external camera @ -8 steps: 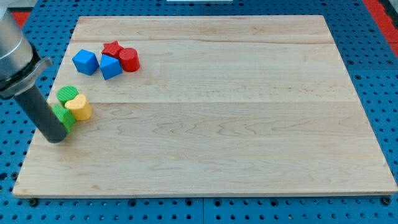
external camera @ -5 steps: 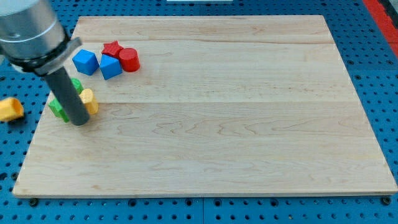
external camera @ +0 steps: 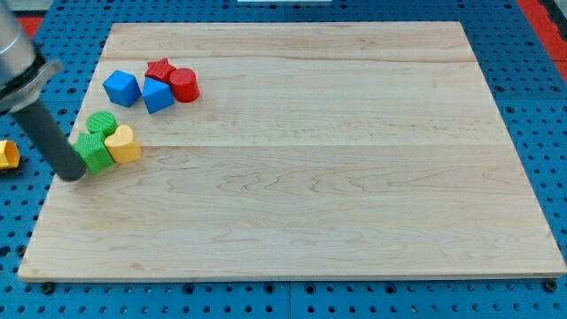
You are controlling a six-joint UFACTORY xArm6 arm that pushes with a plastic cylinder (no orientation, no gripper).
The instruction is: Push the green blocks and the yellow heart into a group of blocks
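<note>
Two green blocks sit on the wooden board [external camera: 310, 177] at the view's left: a rounded one [external camera: 101, 122] and a ridged one [external camera: 93, 151] just below it. The yellow heart [external camera: 122, 144] touches both on their right side. My tip [external camera: 73, 175] rests on the board at the lower left of the ridged green block, touching or almost touching it. The dark rod rises to the upper left out of the view.
Two blue blocks [external camera: 122, 88] [external camera: 158, 95], a red star [external camera: 160, 70] and a red cylinder [external camera: 183, 85] cluster near the board's upper left. A yellow block [external camera: 7, 154] lies off the board at the view's left edge.
My tip swung right in front of the green and yellow blocks, then came back left to the ridged green block's lower left. The yellow heart and green blocks sit slightly further right than before.
</note>
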